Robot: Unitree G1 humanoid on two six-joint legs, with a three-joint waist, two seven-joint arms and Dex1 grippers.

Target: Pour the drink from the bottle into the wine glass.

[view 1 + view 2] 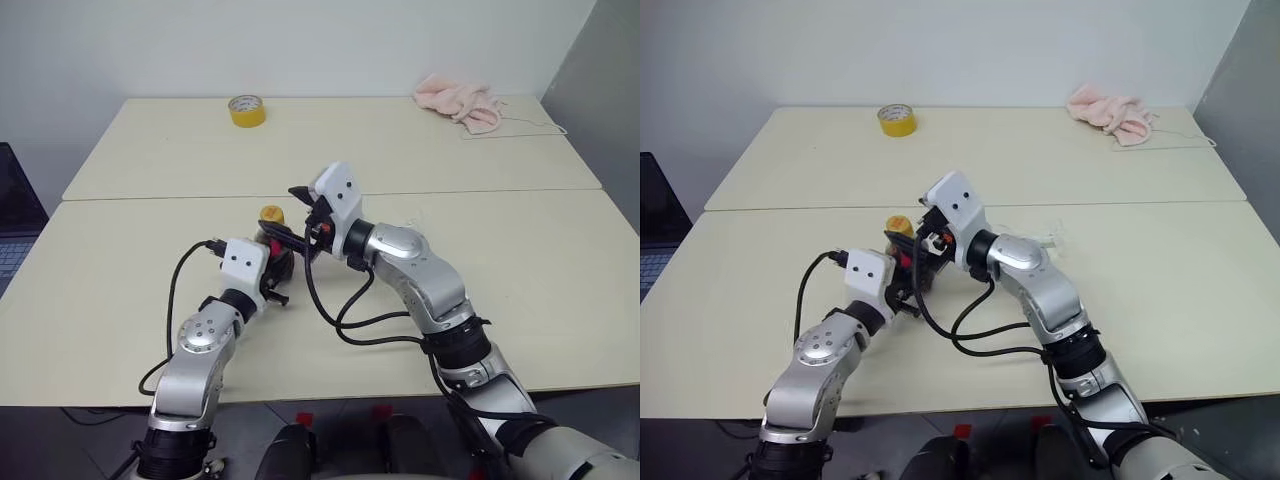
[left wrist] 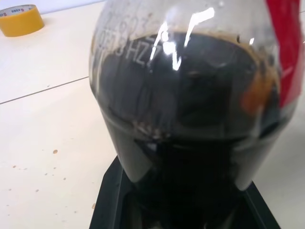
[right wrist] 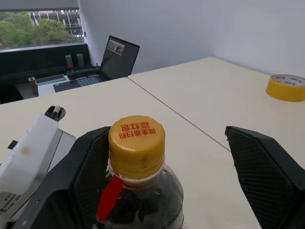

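The bottle (image 3: 138, 176) stands upright near the middle of the pale surface (image 1: 520, 270), just in front of the seam between its 2 panels, with its yellow-orange cap (image 3: 137, 145) still screwed on. The left end effector (image 1: 272, 268) is clamped tight on the bottle's bulbous lower body, where the dark drink (image 2: 190, 109) fills the base up to a brownish line beside the red label strip (image 2: 288, 43). The right end effector (image 3: 157, 181) is spread wide around the neck and cap, 1 black finger (image 3: 88, 176) close against the bottle's side and the other standing well apart, so it grips nothing. A yellow tape roll (image 1: 247, 110) lies far back on the surface, and a pink cloth (image 1: 462, 103) is bunched at the far right corner. The right wrist view shows a laptop (image 3: 116, 59) on a desk beyond.
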